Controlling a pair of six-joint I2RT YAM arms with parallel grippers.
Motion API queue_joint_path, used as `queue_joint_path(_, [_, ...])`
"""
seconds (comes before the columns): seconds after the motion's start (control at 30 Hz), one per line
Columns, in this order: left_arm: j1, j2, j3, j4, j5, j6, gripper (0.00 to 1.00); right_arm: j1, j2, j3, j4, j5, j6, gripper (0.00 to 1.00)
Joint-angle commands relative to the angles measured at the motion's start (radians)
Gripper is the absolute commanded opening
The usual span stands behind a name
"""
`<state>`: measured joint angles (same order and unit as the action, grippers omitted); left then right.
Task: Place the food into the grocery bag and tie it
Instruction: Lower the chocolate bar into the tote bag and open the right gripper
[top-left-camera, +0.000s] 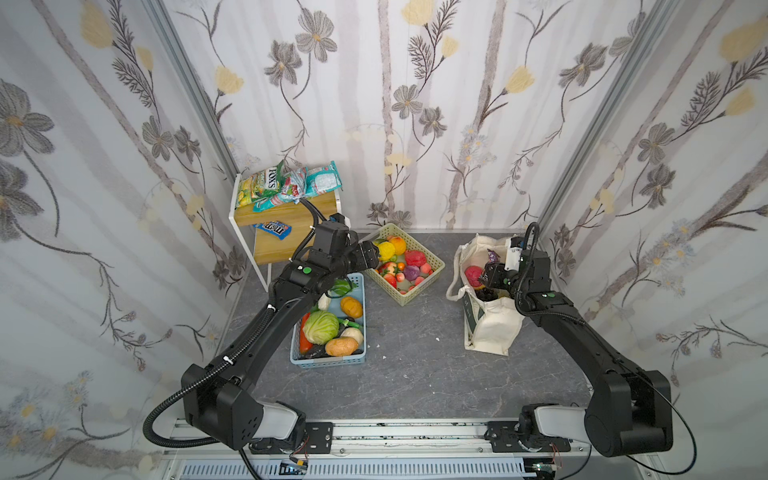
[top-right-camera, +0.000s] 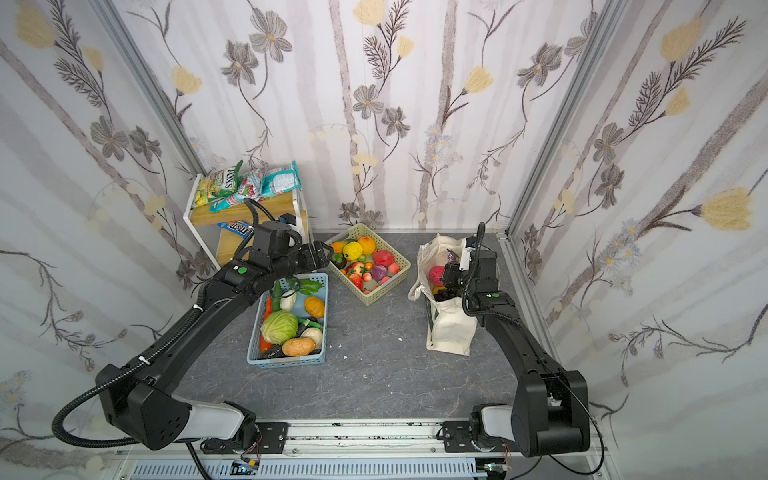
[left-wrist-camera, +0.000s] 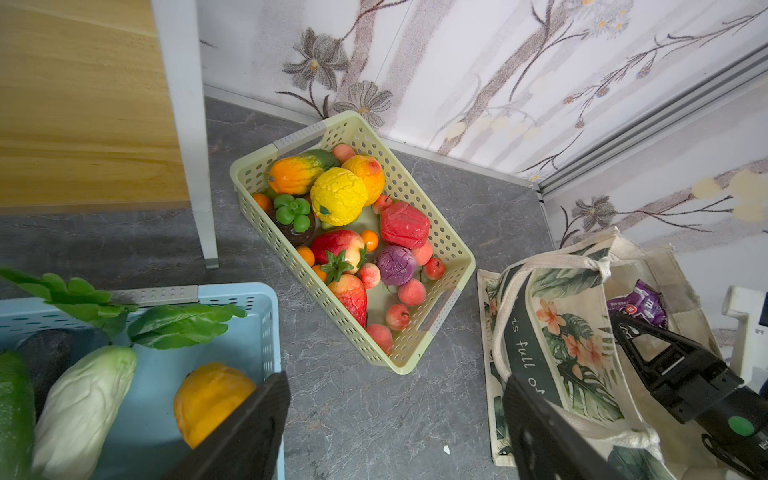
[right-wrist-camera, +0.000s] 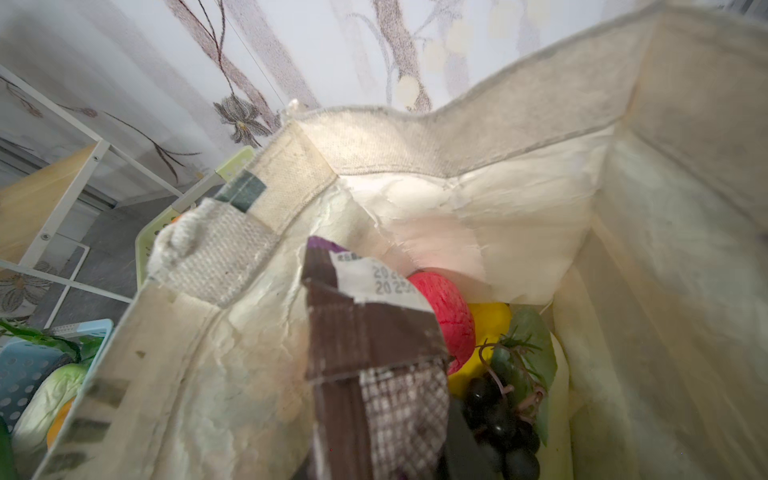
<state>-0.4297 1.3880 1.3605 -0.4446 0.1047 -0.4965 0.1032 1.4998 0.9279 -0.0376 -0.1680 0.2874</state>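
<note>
The cream grocery bag (top-left-camera: 494, 328) (top-right-camera: 453, 328) stands open at the right. My right gripper (top-left-camera: 484, 282) reaches into its mouth, shut on a brown bar wrapper (right-wrist-camera: 365, 345) that stands upright between the jaws. Inside the bag lie a pink knobbly ball (right-wrist-camera: 446, 316), a yellow fruit (right-wrist-camera: 490, 320) and a dark grape bunch (right-wrist-camera: 498, 415). My left gripper (left-wrist-camera: 395, 378) (top-left-camera: 372, 253) hangs open and empty over the floor beside the beige basket. A green-yellow FOX'S packet (top-left-camera: 262, 187) lies on the shelf at the back left.
A beige lattice basket (top-left-camera: 436, 259) with several toy fruits sits at the back centre. A light blue basket (top-left-camera: 328, 361) of toy vegetables sits under the left arm. The white-framed wooden shelf (top-left-camera: 282, 212) also carries other snack packets and a blue candy packet (top-left-camera: 272, 229).
</note>
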Motion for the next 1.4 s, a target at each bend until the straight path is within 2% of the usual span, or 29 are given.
queue_joint_path(0.0, [0.006,-0.013,-0.004,0.005,-0.03,0.027,0.84,0.0,0.048,0.034,-0.049,-0.045,0.004,0.28])
queue_joint_path(0.47, [0.016,-0.028,-0.011,0.005,-0.035,0.031,0.84,0.0,0.242,0.056,-0.071,-0.094,0.002,0.33])
queue_joint_path(0.57, [0.017,-0.029,-0.003,0.001,-0.035,0.032,0.84,0.0,0.278,0.063,-0.064,-0.105,0.002,0.38])
queue_joint_path(0.73, [0.021,-0.029,0.005,-0.013,-0.046,0.038,0.84,0.0,0.302,0.07,-0.059,-0.108,0.002,0.52])
queue_joint_path(0.93, [0.029,-0.027,0.003,-0.019,-0.051,0.04,0.84,-0.003,0.279,0.083,-0.077,-0.114,0.002,0.67])
queue_joint_path(1.1, [0.034,-0.03,0.005,-0.028,-0.056,0.046,0.84,-0.005,0.202,0.101,-0.108,-0.117,-0.001,0.8])
queue_joint_path(1.37, [0.037,-0.044,0.009,-0.043,-0.067,0.054,0.84,-0.019,0.066,0.15,-0.169,-0.125,-0.006,0.83])
